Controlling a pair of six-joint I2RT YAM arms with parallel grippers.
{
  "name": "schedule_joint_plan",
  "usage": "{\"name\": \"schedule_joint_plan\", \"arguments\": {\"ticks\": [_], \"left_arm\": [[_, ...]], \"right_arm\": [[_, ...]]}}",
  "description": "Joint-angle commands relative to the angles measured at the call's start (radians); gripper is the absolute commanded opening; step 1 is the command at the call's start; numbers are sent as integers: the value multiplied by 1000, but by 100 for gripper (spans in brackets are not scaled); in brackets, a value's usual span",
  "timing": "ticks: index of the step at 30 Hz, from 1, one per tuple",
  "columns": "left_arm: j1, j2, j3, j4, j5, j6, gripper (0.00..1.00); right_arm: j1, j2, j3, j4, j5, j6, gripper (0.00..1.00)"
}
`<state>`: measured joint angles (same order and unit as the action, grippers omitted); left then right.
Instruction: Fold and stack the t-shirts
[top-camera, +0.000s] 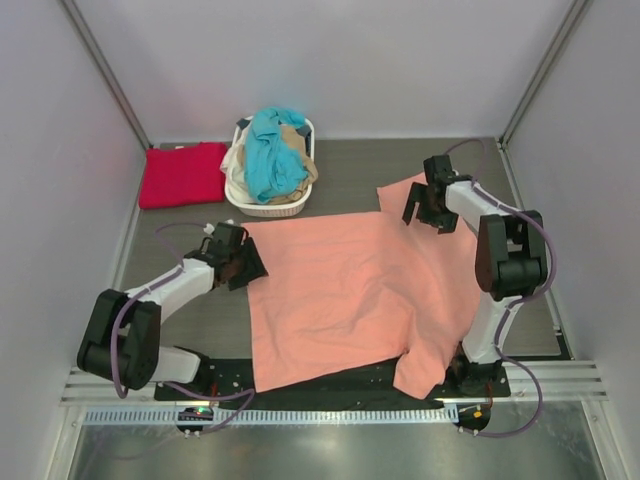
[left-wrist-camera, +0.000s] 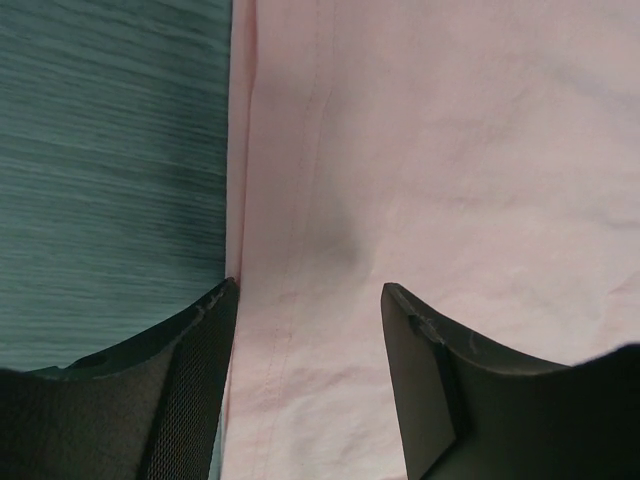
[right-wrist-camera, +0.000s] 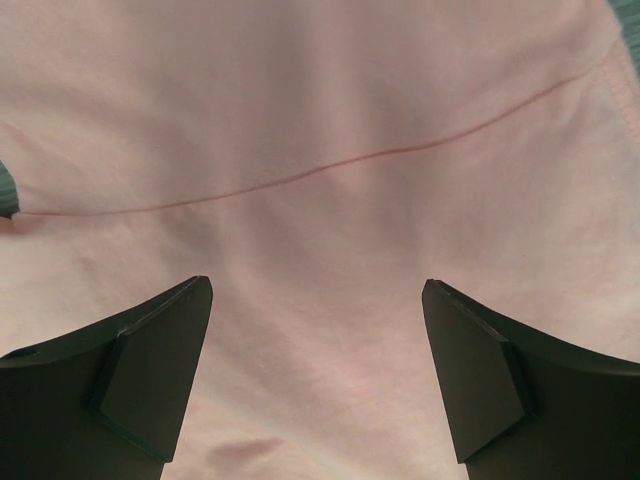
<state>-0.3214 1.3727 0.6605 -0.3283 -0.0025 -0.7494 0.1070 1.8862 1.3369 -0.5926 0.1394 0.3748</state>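
**One folded, one laid out, two waiting in the basket**

Judged about a quarter done. Found the crimson red t-shirt (top-camera: 183, 175) already folded into a thick, flat rectangle just left of the laundry basket (top-camera: 268, 209), probably the base of the stack. Found the salmon-pink t-shirt (top-camera: 350, 300) spread open on the table (top-camera: 345, 175), on the near side of the basket and running off to its right, not yet folded. Noted the teal blue t-shirt (top-camera: 272, 150) and the beige t-shirt (top-camera: 298, 165) crumpled together inside the basket, teal on top. So: three folds and the stacking left.

Caught the left gripper (top-camera: 243, 262) released and holding nothing, near and slightly left of the basket. Straddled the salmon shirt's stitched side hem there, one finger over bare table, the other over cloth. Caught the right gripper (top-camera: 428, 212) spread wide as well, empty, well to the right of the basket, above a thin sleeve seam. Could not tell whether either touched the cloth.

Read the salmon cloth as thin, matte and soft, faintly wrinkled and likely to drape limp when lifted. Read the basket as a white oval of slotted plastic and the table as dark grey with a fine wood grain.
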Motion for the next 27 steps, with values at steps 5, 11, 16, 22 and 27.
{"name": "schedule_joint_plan", "arguments": {"ticks": [5, 11, 16, 22, 27], "left_arm": [[-5, 66, -21, 190, -22, -42, 60], [14, 212, 70, 164, -80, -25, 56], [86, 339, 213, 121, -80, 5, 55], [227, 384, 353, 72, -44, 44, 55], [317, 365, 389, 89, -4, 54, 55]], "right_arm": [[14, 111, 36, 83, -21, 26, 92], [14, 211, 134, 82, -23, 29, 92], [8, 287, 255, 59, -9, 30, 92], [5, 390, 427, 18, 3, 38, 92], [2, 471, 573, -32, 35, 42, 92]]}}
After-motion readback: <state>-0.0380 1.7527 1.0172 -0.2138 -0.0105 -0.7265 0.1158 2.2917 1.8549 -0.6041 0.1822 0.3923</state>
